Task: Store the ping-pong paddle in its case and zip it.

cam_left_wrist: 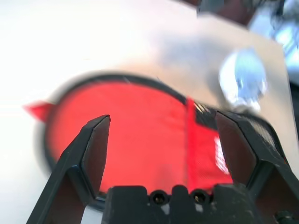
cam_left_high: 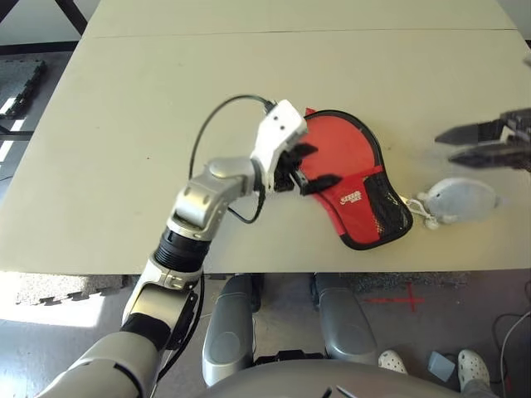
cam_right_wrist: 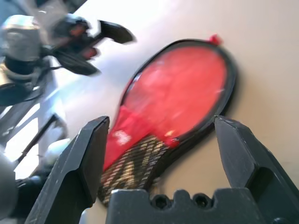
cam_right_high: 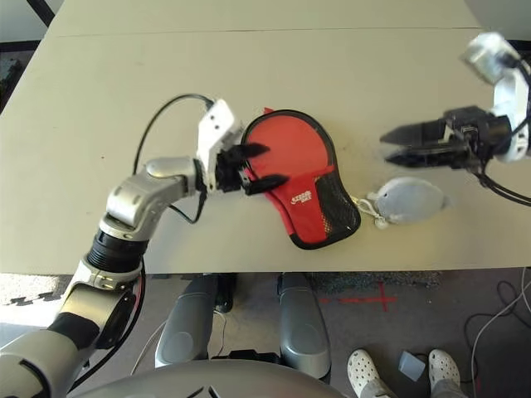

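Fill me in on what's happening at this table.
A two-armed robot is at work on a red paddle case with black trim. Its left gripper is open at the case's left side, and its right gripper is open off to the right, holding nothing. The case lies flat on the table, looking closed, though whether the paddle is inside can't be told. A small grey bundle with a cord lies beside it.

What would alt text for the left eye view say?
A red paddle case lies on a table, the open left hand at its left edge; right of it, a whitish-grey bundle lies below the open right hand.
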Action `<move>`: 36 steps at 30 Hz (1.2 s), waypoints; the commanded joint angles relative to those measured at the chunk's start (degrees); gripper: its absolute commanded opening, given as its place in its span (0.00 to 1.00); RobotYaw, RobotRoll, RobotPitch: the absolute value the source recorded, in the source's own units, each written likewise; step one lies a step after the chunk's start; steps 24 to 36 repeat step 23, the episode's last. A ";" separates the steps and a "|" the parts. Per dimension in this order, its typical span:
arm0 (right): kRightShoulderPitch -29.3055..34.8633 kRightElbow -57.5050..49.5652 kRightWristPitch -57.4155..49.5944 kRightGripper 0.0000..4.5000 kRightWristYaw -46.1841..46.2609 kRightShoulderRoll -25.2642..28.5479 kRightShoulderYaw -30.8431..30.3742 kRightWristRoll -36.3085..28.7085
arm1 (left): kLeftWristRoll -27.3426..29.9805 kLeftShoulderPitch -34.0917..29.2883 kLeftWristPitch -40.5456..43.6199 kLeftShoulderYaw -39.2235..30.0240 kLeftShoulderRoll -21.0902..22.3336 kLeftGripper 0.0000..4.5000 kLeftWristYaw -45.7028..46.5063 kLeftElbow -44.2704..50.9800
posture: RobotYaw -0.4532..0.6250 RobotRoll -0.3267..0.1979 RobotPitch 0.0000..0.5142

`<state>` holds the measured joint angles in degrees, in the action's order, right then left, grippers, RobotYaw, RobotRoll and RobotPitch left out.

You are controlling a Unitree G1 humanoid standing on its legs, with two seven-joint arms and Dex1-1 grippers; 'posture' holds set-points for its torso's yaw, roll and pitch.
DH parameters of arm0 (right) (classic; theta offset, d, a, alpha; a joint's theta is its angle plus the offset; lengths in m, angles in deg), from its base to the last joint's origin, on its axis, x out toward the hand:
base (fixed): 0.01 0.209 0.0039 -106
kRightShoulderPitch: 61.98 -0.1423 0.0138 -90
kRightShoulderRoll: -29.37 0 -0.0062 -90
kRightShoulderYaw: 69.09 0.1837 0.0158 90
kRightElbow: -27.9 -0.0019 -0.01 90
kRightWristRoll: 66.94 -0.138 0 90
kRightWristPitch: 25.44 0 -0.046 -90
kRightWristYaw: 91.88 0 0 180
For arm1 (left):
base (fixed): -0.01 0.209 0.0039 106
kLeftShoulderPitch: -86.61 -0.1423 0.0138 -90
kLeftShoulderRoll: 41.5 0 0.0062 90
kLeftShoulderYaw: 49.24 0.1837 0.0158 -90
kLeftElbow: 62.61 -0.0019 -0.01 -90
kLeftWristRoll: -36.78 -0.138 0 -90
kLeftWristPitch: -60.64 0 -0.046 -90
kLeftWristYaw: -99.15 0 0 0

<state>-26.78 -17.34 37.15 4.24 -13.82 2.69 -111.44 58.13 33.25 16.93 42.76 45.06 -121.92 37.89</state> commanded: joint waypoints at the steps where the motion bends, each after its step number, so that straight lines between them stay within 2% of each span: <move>1: 0.38 7.70 7.24 0.99 10.67 -4.54 7.52 6.27 | 1.30 0.08 -1.22 -7.05 0.48 1.00 5.89 -0.79 | 0.36 0.62 0.49; 4: 1.39 13.93 16.64 0.99 26.01 -9.93 15.07 10.00 | -1.88 -0.03 -9.17 -15.48 1.89 1.00 14.69 -5.51 | 0.39 0.62 0.52; 6: 1.85 16.78 20.39 0.99 34.13 -12.18 19.20 11.88 | -4.09 -0.81 -14.24 -18.36 3.91 1.00 18.39 -8.68 | 0.40 0.62 0.53; 14: 5.41 23.23 34.99 0.99 55.56 -17.06 28.59 19.93 | -9.36 -6.24 -36.04 -25.21 7.31 1.00 28.03 -19.54 | 0.43 0.62 0.56; 22: 6.69 24.75 40.06 0.99 63.69 -18.33 34.08 23.69 | -10.95 -10.38 -44.41 -27.22 9.02 1.00 33.91 -24.64 | 0.43 0.62 0.62; 36: 6.81 24.78 40.19 0.99 63.90 -18.54 34.46 24.13 | -10.91 -10.55 -44.76 -27.17 9.09 1.00 34.37 -24.96 | 0.43 0.62 0.61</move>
